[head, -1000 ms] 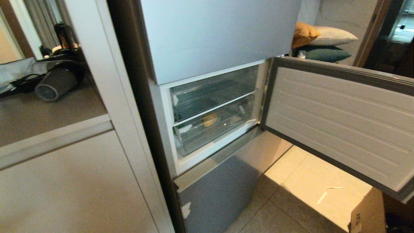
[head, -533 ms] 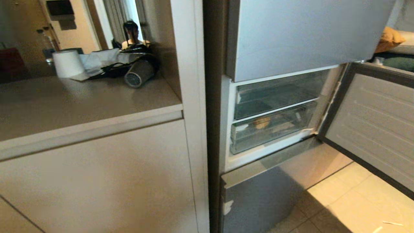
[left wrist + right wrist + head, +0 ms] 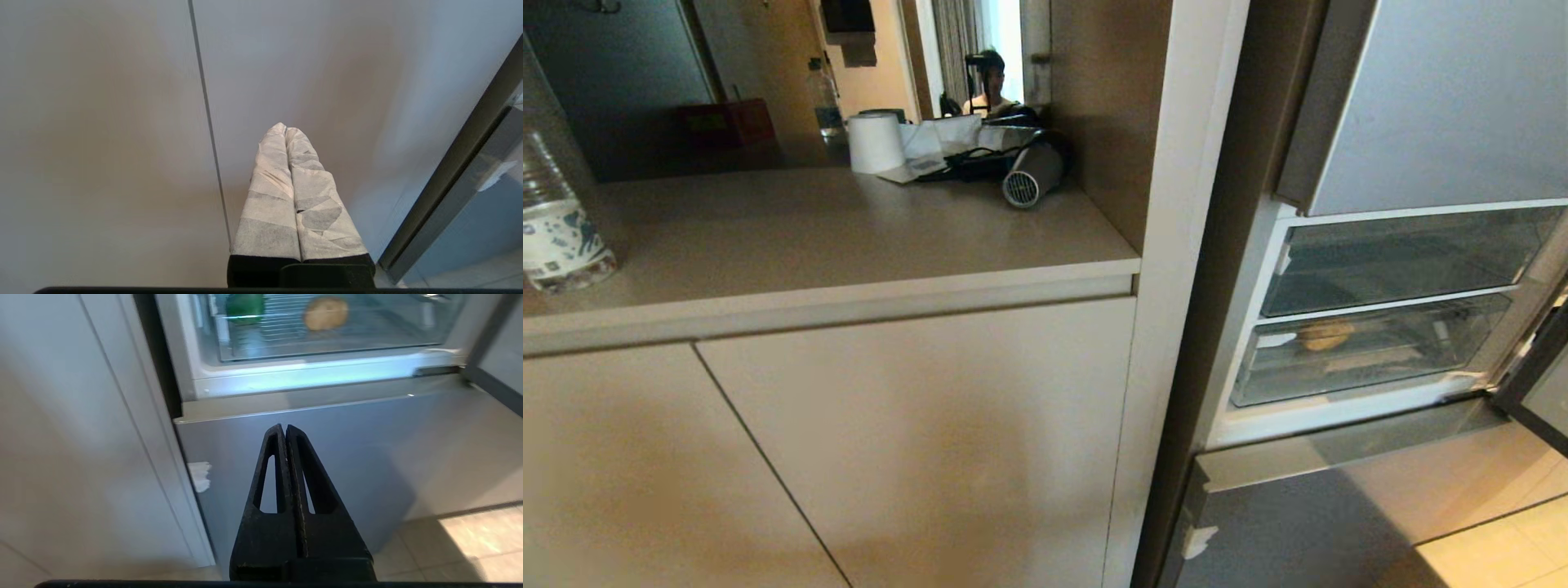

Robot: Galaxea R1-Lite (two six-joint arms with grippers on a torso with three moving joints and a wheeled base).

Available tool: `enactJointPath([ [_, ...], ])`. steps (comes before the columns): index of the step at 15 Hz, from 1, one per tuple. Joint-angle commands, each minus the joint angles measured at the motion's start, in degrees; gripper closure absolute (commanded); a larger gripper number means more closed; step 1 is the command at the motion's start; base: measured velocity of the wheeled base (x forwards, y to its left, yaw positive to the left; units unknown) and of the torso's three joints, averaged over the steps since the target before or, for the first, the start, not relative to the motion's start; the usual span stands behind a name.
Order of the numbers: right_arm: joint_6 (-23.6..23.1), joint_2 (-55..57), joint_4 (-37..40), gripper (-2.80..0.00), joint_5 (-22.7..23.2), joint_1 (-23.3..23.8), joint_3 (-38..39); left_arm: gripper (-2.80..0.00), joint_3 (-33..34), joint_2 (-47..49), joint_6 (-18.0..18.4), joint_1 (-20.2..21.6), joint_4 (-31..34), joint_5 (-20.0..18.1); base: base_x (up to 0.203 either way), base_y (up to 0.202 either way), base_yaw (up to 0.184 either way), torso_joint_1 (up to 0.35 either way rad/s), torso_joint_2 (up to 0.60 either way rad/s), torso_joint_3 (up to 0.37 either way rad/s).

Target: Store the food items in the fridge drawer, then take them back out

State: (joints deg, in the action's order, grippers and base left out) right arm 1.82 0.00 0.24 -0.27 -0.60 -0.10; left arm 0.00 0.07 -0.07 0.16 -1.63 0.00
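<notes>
While both arms' fingers (image 3: pixel 284 430) press together empty, potato (image 3: pixel 326 313) and pepper (image 3: pixel 244 305) lie well beyond in the fridge drawer (image 3: pixel 327 351).

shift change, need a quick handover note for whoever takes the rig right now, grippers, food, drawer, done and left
Left gripper: shut, empty, facing the cabinet door.
Right gripper: shut, empty, low in front of the fridge's lower door.
Potato and green bell pepper both lie in the lower clear fridge drawer, pepper nearer the hinge-free side wall; the drawer looks pushed in.
Done: storing looks complete.
Left: reopen the drawer and take both items back out.
The head camera faces mostly the counter, fridge at its right edge.
</notes>
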Motion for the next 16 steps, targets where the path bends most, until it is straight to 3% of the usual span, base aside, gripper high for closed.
enactJointPath([
  [1, 0.0, 0.1, 0.0, 0.0, 0.0, 0.1, 0.0, 0.0, 0.6, 0.0, 0.0, 0.0, 0.0, 0.0, 0.0, 0.0, 0.0, 0.0, 0.0, 0.0],
  [8, 0.0, 0.1, 0.0, 0.0, 0.0, 0.0, 0.0, 0.0, 0.6, 0.0, 0.0, 0.0, 0.0, 0.0, 0.0, 0.0, 0.0, -0.006, 0.01, 0.008],
  [16, 0.1, 0.1, 0.0, 0.0, 0.0, 0.0, 0.0, 0.0, 0.5, 0.0, 0.0, 0.0, 0.0, 0.0, 0.0, 0.0, 0.0, -0.177, 0.49, 0.301],
])
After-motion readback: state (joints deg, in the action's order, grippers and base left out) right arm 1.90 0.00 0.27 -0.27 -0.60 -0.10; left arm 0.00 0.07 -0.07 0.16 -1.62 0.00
